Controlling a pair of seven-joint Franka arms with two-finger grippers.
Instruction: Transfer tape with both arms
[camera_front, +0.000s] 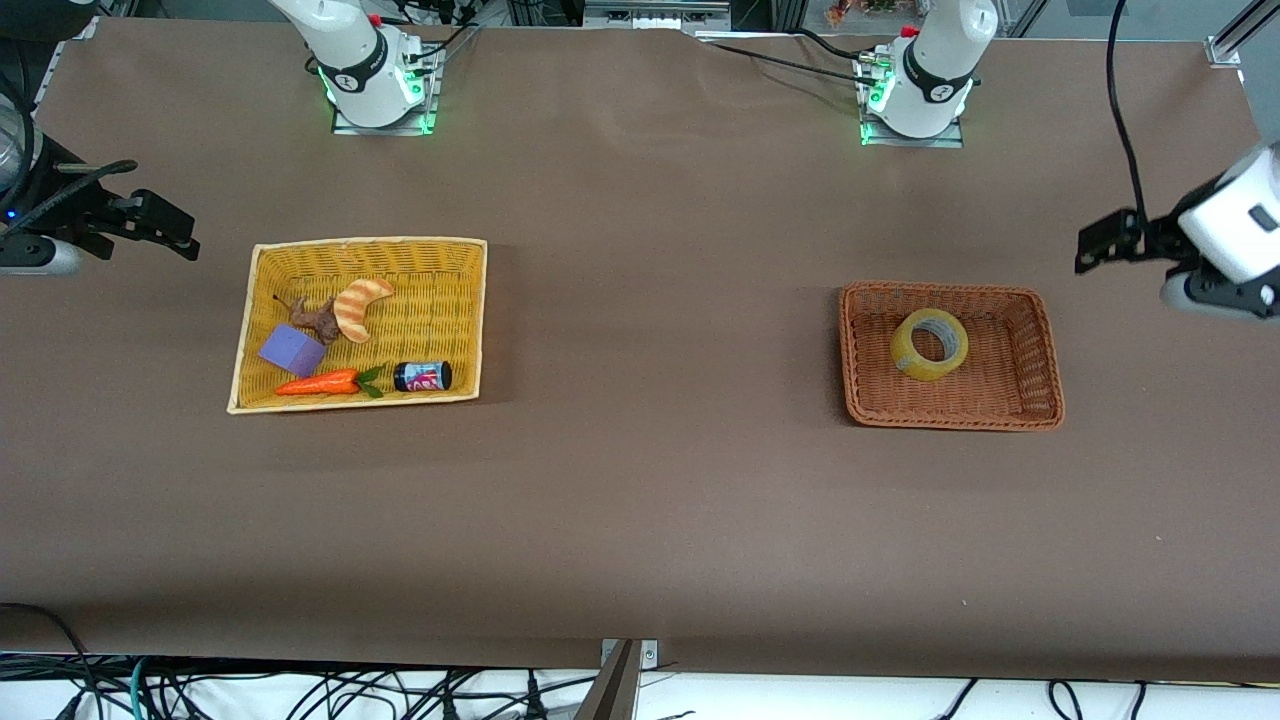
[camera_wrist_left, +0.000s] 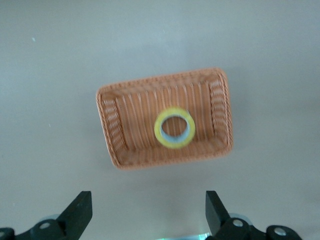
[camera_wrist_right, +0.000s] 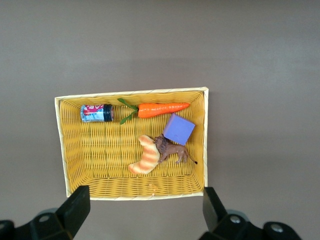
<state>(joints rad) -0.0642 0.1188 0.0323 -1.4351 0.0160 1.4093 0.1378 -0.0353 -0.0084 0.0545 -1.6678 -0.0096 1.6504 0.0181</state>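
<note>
Tape (camera_front: 929, 344) lies flat in brown basket (camera_front: 950, 413) toward left arm's end of table; left gripper (camera_wrist_left: 145, 212) spread wide beside that edge, right gripper (camera_wrist_right: 145, 210) spread wide over opposite end; suggest left descends centred, one finger through core.

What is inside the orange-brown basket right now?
Only the tape lies inside the orange-brown basket, roughly at its middle, with basket weave visible through its core. Whatever sits directly under the roll's ring is covered. The open left pincer hangs above; the open right pincer waits over the yellow basket.
</note>
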